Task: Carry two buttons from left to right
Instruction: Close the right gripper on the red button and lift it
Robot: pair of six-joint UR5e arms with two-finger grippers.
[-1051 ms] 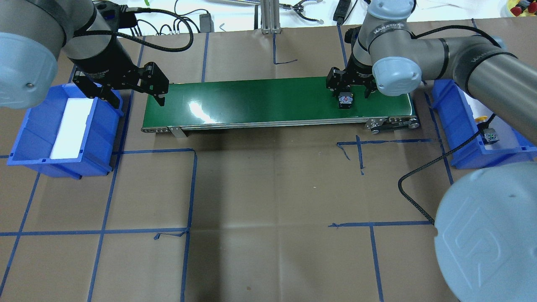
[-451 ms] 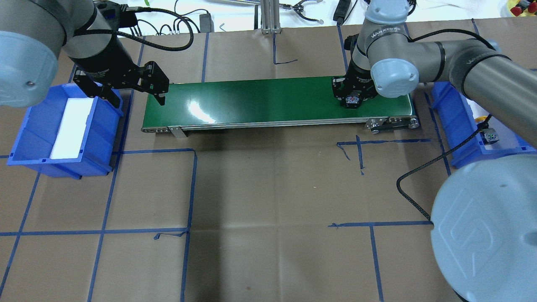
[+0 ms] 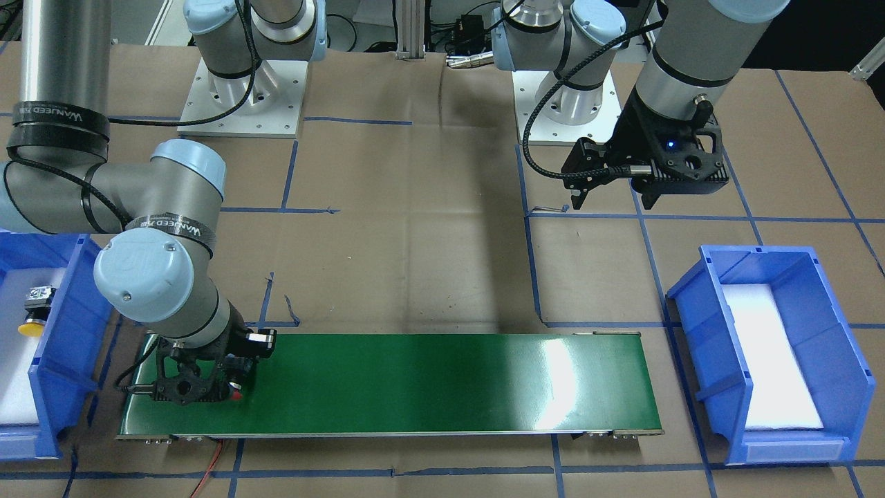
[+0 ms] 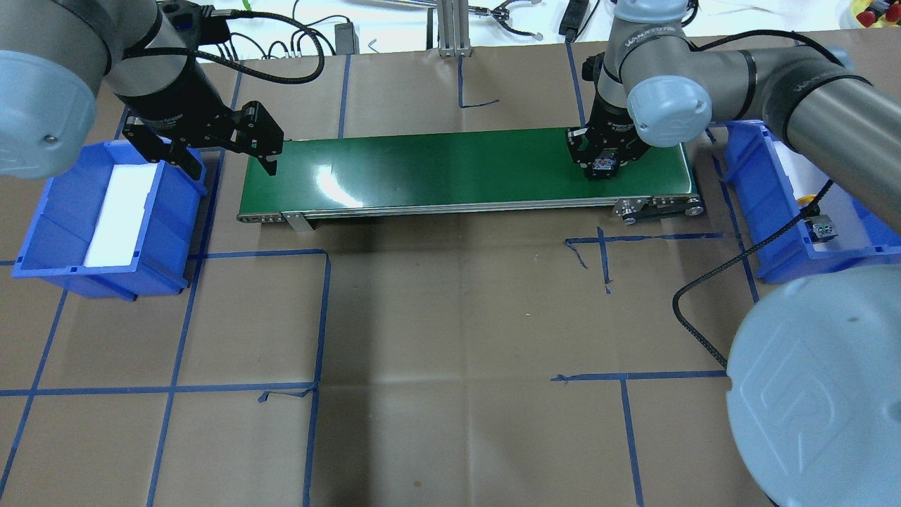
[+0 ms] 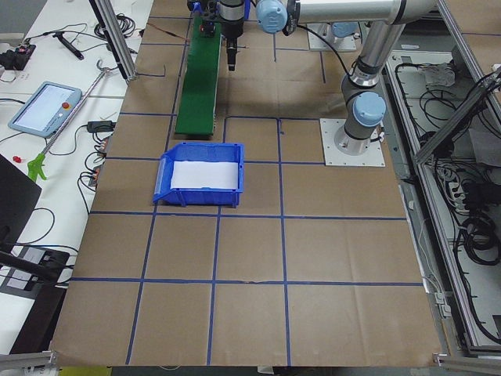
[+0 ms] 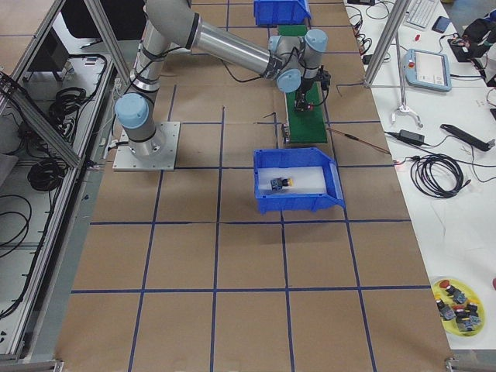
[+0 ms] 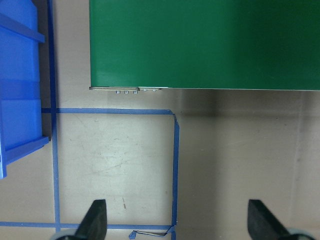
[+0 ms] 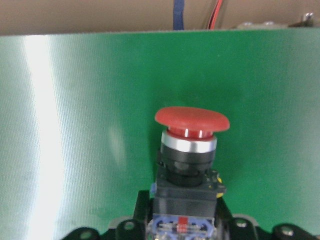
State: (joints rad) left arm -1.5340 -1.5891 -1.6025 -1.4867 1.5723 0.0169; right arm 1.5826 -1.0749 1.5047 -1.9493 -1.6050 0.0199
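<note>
The red-capped button point(image 8: 191, 145) lies on its side on the green conveyor belt point(image 4: 450, 169), near the belt's right end, with its body between my right gripper's jaws. My right gripper point(image 4: 604, 163) is shut on it; it also shows in the front view point(image 3: 207, 387). The yellow-capped button point(image 4: 820, 227) lies in the right blue bin point(image 4: 746, 183); it also shows in the front view point(image 3: 33, 315) and the right side view point(image 6: 280, 183). My left gripper point(image 4: 229, 163) is open and empty, above the table by the belt's left end.
The left blue bin point(image 4: 42, 232) holds only a white foam pad. Blue tape lines mark squares on the brown table. A black cable point(image 4: 704, 296) hangs from my right arm. In the left wrist view the belt's end point(image 7: 200, 45) and the bin's edge point(image 7: 20, 75) show.
My right gripper has shut on the red button. My left arm has not moved.
</note>
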